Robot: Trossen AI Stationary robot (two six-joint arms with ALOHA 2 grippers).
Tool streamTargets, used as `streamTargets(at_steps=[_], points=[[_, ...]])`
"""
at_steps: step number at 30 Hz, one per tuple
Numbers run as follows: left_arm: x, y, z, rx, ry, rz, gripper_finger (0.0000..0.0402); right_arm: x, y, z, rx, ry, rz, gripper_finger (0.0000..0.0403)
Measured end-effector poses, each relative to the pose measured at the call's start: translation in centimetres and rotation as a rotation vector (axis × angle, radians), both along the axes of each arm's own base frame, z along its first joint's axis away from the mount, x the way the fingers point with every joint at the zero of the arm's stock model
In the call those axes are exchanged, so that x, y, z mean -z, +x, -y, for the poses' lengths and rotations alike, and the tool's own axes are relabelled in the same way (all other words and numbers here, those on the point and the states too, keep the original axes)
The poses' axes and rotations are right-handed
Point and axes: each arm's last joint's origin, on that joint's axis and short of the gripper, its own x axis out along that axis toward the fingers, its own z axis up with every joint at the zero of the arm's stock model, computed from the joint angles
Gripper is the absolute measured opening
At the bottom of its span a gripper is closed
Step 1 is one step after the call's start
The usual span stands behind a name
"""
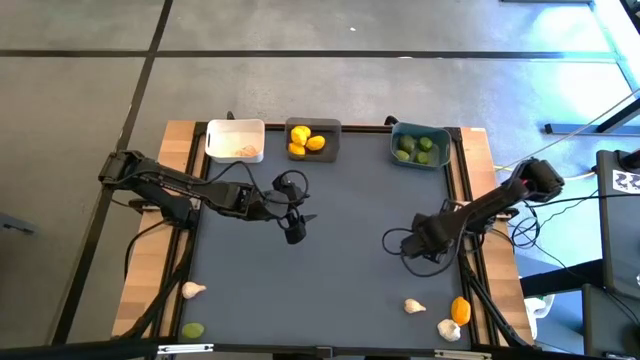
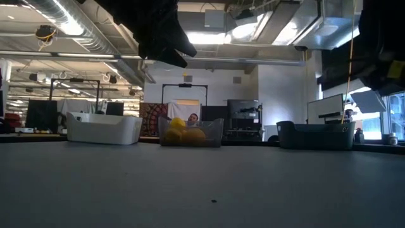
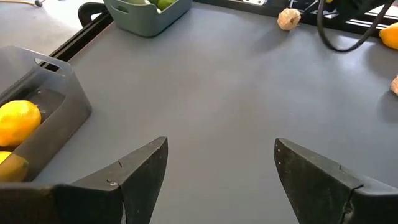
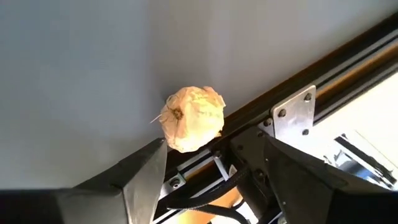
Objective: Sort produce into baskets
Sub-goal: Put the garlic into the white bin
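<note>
Three baskets stand along the far edge: a white basket [image 1: 235, 140] with a garlic bulb, a dark grey basket [image 1: 313, 140] with lemons [image 3: 18, 121], and a teal basket [image 1: 420, 146] with limes. Loose on the table lie a garlic bulb [image 1: 192, 290] and a lime [image 1: 192, 330] at the near left, and two garlic bulbs [image 1: 414, 306] [image 1: 449, 328] and a lemon [image 1: 460, 310] at the near right. My left gripper [image 1: 296, 228] [image 3: 221, 174] is open and empty above the table's middle. My right gripper [image 1: 400, 243] [image 4: 214, 168] is open and empty; a garlic bulb [image 4: 193, 118] lies beyond its fingertips beside the black rail.
A black rail [image 4: 292, 81] frames the grey table top. The wooden side strips [image 1: 140, 290] carry the arm bases and cables. The baskets show in a row in the low view, the white basket [image 2: 104, 128] at the left.
</note>
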Motion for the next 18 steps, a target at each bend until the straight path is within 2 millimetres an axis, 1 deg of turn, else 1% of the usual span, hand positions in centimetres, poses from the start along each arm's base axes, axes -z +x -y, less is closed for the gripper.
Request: streamTargets(at_steps=[4, 10, 18], points=[[0.0, 0.0, 0.0, -0.002, -0.002, 0.001, 0.029, 1.1, 0.6, 0.1, 0.023, -0.025, -0.066, 0.0266], [0.0, 0.0, 0.0, -0.003, -0.004, 0.001, 0.029, 2.5, 1.5, 1.0, 0.102, -0.063, -0.142, 0.0266], [0.0, 0.0, 0.0, -0.003, -0.003, -0.002, 0.029, 3.7, 2.2, 1.4, 0.147, -0.041, -0.222, 0.0266]])
